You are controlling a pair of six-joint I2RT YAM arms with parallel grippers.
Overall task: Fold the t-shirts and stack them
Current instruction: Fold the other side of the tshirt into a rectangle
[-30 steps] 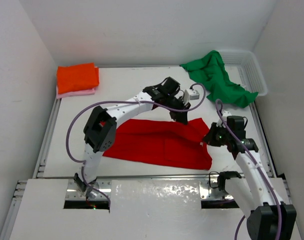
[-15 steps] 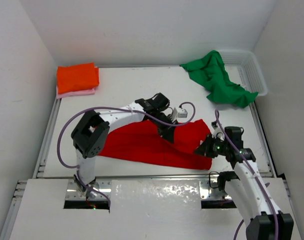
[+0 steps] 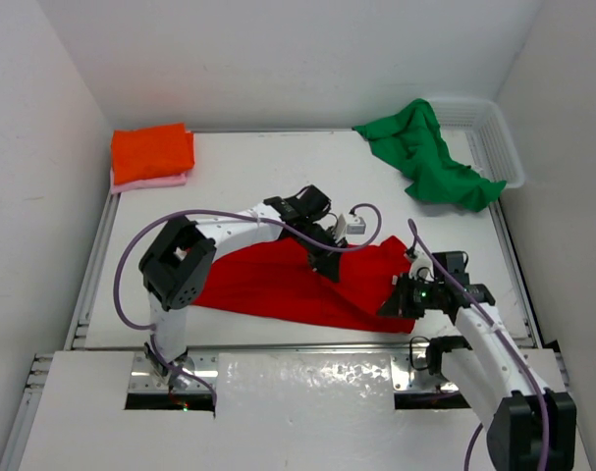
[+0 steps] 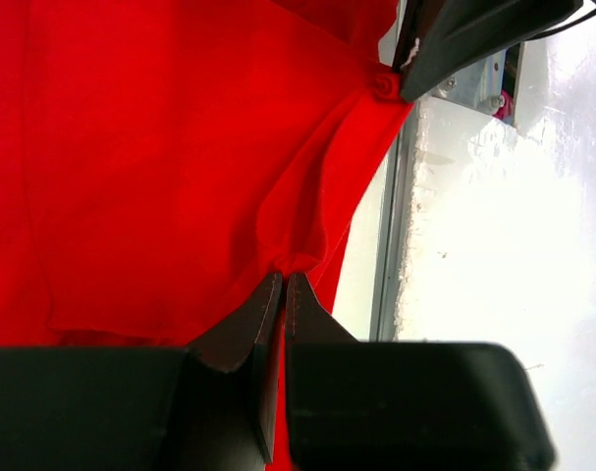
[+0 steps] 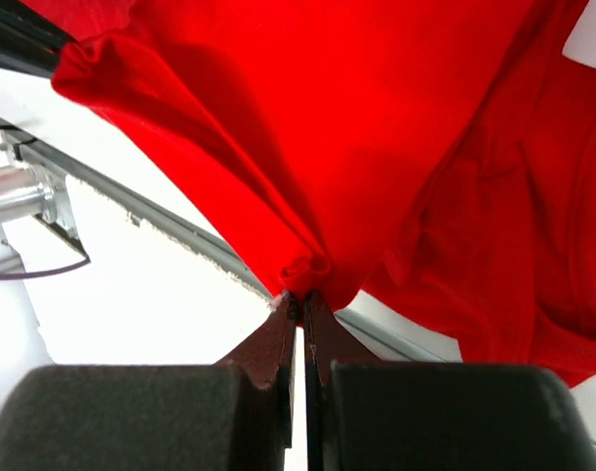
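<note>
Two grippers pinch the red cloth short-sleeved shirt (image 3: 278, 285), mid-fold.

Left gripper (image 4: 283, 282) and right gripper (image 5: 299, 297) are each clamped tight on a bunched bit of red fabric, holding it up off the white table (image 3: 239, 167) toward the front right, while the rest of the shirt lies flat to the left. I judge this to be the folding step for the third shirt. The bright orange folded shirt (image 3: 152, 152) sits on the pink folded shirt (image 3: 155, 181) in the far left corner, and the green crumpled shirt (image 3: 430, 157) hangs out of the white plastic mesh basket (image 3: 502, 137) (not yet folded). Whether the held edge is hem or side is hard to tell. Next, both arms should carry that edge across the shirt together, taut and level, and lay it down before letting go.
</note>
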